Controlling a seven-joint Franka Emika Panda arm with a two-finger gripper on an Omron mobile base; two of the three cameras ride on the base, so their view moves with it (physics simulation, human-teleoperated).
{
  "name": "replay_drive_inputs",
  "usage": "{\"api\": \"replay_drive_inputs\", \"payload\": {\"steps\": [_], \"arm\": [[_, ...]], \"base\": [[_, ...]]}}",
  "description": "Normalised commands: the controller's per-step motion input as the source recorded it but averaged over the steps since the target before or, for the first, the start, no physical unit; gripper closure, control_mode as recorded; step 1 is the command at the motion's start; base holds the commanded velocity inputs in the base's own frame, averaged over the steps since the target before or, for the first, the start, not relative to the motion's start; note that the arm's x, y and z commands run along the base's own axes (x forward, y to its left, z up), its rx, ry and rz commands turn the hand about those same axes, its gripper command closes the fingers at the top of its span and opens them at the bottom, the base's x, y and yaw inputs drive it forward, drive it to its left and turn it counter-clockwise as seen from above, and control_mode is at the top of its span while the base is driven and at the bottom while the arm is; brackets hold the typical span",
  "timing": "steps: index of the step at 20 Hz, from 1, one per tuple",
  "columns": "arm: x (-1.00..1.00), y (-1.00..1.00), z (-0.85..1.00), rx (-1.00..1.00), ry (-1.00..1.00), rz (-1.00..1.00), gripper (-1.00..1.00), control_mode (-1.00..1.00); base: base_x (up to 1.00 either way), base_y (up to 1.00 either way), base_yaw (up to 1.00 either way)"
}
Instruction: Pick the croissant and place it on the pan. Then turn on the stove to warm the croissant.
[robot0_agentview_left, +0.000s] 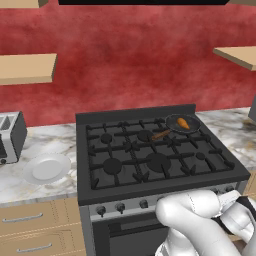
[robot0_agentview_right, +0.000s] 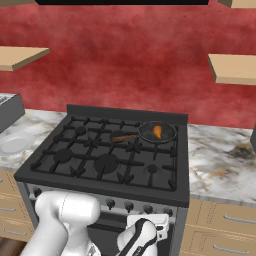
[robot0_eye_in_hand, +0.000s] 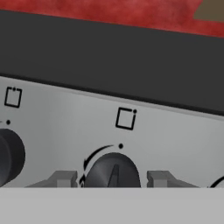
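Orange-brown croissant (robot0_agentview_left: 183, 123) lies in the pan (robot0_agentview_left: 176, 125) at upper right of the stove (robot0_agentview_left: 155, 155). Low in the hand view, the gripper (robot0_eye_in_hand: 113, 178) is open around a dark knob (robot0_eye_in_hand: 112, 171).

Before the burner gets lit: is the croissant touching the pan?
Touching. In the right base view the croissant lies inside the pan on the stove, with no gap under it; the left base view agrees.
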Motion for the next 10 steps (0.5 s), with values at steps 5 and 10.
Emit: {"api": "replay_drive_inputs", "payload": {"steps": [5,10], "arm": [[0.0,0.0,0.0,0.0,0.0,0.0,1.0,-1.0],[0.0,0.0,0.0,0.0,0.0,0.0,1.0,-1.0]], "base": [[0.0,0.0,0.0],[0.0,0.0,0.0]]}}
